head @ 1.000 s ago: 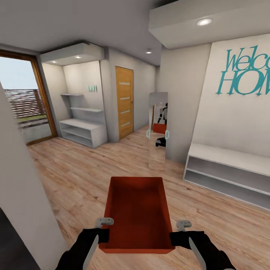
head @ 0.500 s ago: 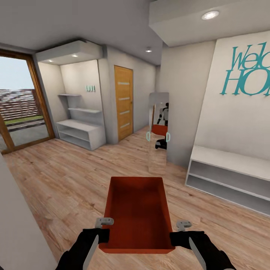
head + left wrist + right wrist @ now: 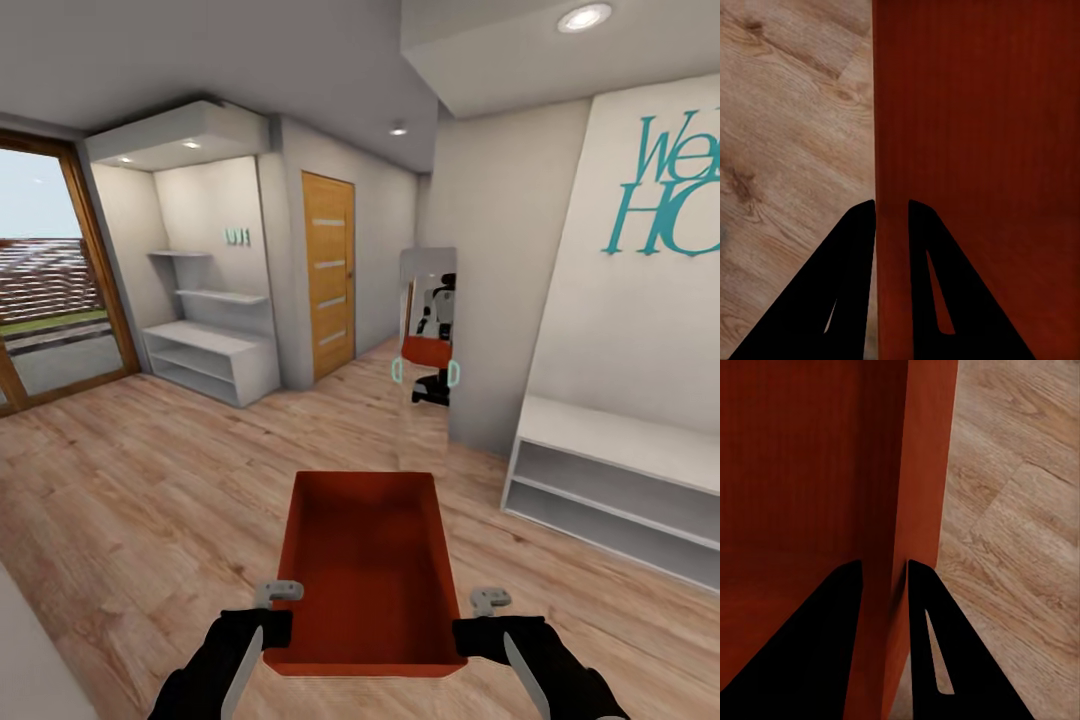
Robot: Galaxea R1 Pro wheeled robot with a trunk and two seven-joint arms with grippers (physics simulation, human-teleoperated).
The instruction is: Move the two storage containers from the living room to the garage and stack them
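A red-orange storage container (image 3: pixel 365 570) hangs above the wood plank floor (image 3: pixel 150 500), well short of the tall mirror (image 3: pixel 427 350). The left gripper (image 3: pixel 892 217) pinches the container's left wall, one finger on each face; the right gripper (image 3: pixel 884 577) clamps the right wall likewise. Left of the mirror stands an orange-brown door (image 3: pixel 329 275); to the mirror's right sits a white bench shelf (image 3: pixel 610 480).

Landmark: bin (image 3: pixel 365 570)
Left gripper (image 3: pixel 268 625): on bin's left wall
Right gripper (image 3: pixel 478 630): on bin's right wall
Mirror (image 3: pixel 428 355): beyond bin
Door (image 3: pixel 329 275): beyond bin, left of mirror
Bench (image 3: pixel 620 485): right of bin
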